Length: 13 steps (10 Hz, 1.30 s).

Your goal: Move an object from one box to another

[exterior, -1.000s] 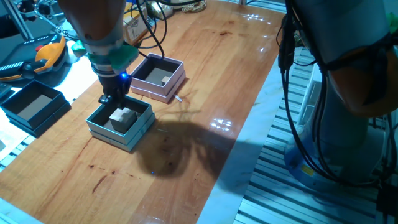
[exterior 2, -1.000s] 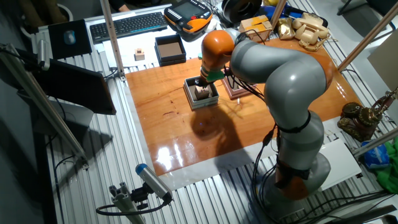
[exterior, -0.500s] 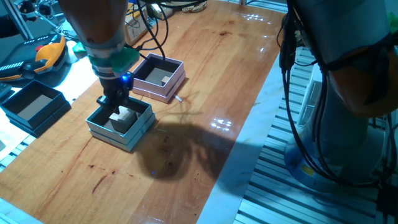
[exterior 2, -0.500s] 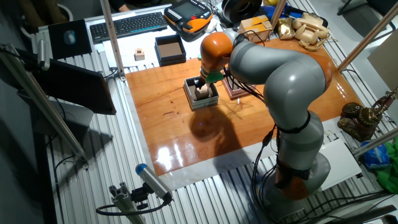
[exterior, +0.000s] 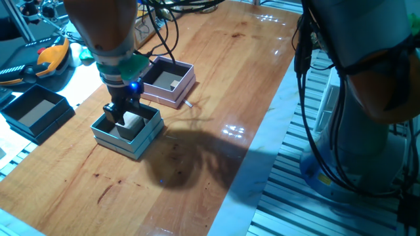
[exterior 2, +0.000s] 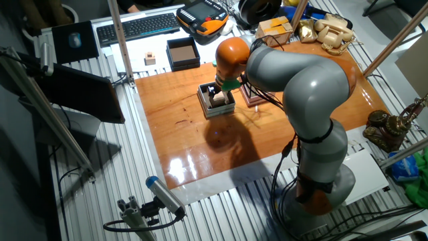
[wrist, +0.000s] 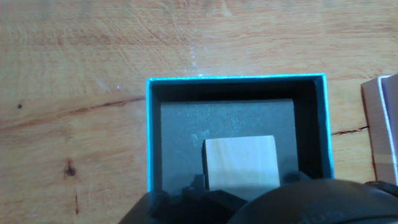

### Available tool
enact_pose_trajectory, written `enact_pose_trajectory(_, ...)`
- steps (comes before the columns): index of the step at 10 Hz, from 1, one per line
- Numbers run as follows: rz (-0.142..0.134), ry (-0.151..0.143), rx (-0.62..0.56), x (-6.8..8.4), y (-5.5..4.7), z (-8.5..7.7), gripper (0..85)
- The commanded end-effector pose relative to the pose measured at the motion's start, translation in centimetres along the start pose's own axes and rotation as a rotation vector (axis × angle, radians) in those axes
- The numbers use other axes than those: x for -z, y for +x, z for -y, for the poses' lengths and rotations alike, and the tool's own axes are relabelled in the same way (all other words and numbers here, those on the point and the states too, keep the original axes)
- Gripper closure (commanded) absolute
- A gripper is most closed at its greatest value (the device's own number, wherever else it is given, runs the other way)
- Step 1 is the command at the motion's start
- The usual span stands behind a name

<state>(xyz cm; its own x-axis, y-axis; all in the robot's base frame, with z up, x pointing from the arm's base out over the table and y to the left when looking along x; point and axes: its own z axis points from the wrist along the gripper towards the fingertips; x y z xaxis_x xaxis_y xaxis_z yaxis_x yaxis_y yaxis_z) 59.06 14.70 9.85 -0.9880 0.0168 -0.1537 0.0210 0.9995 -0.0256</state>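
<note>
The teal-walled box (exterior: pixel 146 134) stands on the wooden table and holds a pale wooden block (exterior: pixel 134 120). My gripper (exterior: pixel 122 113) is lowered into this box at the block's left side, and its fingers look spread. The hand view shows the teal box's rim (wrist: pixel 149 137) with the block (wrist: pixel 241 160) on the dark inside, close to the hand. The pink-lilac box (exterior: pixel 186 83) stands just behind the teal one and holds a small block (exterior: pixel 174 83). In the other fixed view the gripper (exterior 2: pixel 215 92) is in the teal box (exterior 2: pixel 208 109).
A black square box (exterior: pixel 36 111) stands to the left, off the wooden top, and also shows in the other fixed view (exterior 2: pixel 182 52). Cables hang by the arm. The table's right edge drops to a slatted metal base. A corner of the pink-lilac box (wrist: pixel 382 124) shows at the hand view's right edge.
My gripper has opened in the teal box, beside the block. The block and both boxes have not moved.
</note>
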Motion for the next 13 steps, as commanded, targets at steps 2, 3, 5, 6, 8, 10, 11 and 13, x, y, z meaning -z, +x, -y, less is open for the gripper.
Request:
enact_pose_trajectory(2, 0.000, -0.002, 0.002, -0.6, 0.0, 0.0, 17.0)
enact_pose_trajectory(3, 0.002, -0.003, 0.003, -0.9, 0.1, 0.0, 17.0)
enact_pose_trajectory(5, 0.005, -0.006, 0.006, -1.2, 0.1, -0.2, 17.0)
enact_pose_trajectory(6, 0.006, -0.006, 0.012, -1.3, 0.1, -0.3, 17.0)
enact_pose_trajectory(8, 0.008, -0.006, 0.024, -1.5, 0.1, -0.3, 0.0)
enact_pose_trajectory(10, 0.009, -0.008, 0.024, -1.6, 0.1, -0.3, 0.0)
enact_pose_trajectory(11, 0.008, -0.008, 0.024, -1.7, 0.1, -0.4, 0.0)
enact_pose_trajectory(13, 0.008, -0.011, 0.023, -2.2, 0.2, -0.4, 0.0)
